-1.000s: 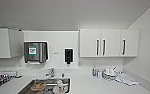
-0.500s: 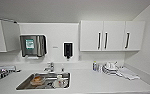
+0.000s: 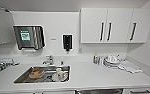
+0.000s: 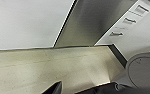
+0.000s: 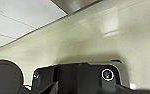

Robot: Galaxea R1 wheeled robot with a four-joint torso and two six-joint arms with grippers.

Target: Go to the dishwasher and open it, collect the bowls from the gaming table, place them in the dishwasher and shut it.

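Below the white countertop (image 3: 96,75) in the head view, a stainless-steel dishwasher front (image 3: 99,91) is just peeking in — stiff, probably needing a firm pull at its top handle — while both wrist views are showing pale floor, finger states impossible to tell.

White counter (image 3: 91,75) with stacked plates (image 3: 111,61)

You face a white kitchenette: a countertop (image 3: 96,75) with an inset steel sink (image 3: 42,74), wall cabinets (image 3: 116,25) with dark handles above, a paper-towel dispenser (image 3: 29,37) and a soap dispenser (image 3: 67,42) on the wall.
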